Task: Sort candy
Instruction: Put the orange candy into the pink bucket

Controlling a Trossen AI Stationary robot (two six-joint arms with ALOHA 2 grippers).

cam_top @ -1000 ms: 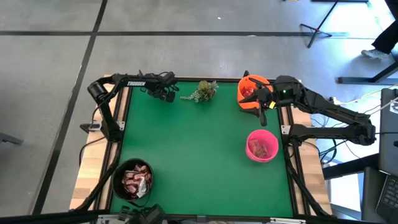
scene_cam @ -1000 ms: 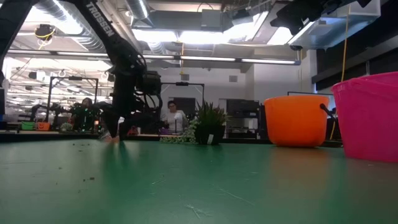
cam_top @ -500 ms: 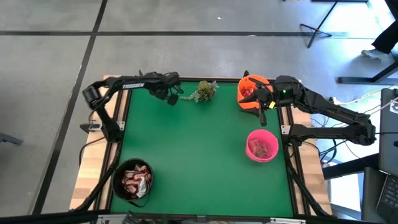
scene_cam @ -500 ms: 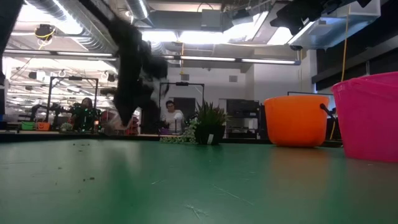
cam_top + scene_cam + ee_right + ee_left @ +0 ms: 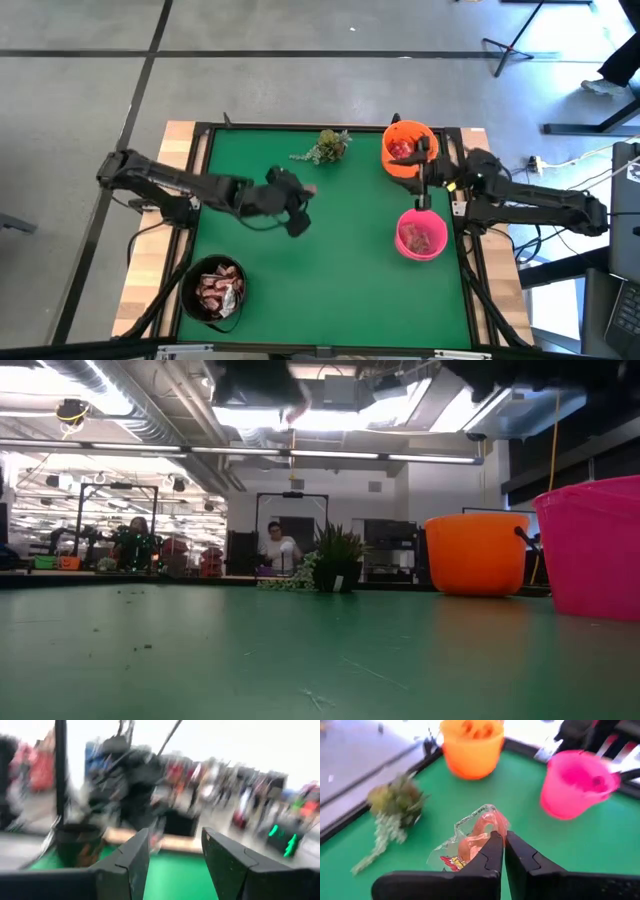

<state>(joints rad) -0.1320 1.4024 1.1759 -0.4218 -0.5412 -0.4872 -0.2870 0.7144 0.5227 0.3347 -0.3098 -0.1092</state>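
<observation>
Clear-wrapped candy (image 5: 475, 837) sits pinched between the left gripper's (image 5: 502, 845) fingertips.

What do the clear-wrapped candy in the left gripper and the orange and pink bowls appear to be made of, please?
The clear-wrapped candy, pinched in the left gripper: thin glossy plastic film, judging by its crinkles and see-through look. The orange bowl and pink bowl: probably moulded plastic, smooth, uniformly coloured, slightly shiny.

No word or number can be read anywhere. The clear-wrapped candy (image 5: 472, 837) pinched in the left gripper (image 5: 501, 854) carries red and yellow print near the fingertips (too blurred to make out any letters).
</observation>
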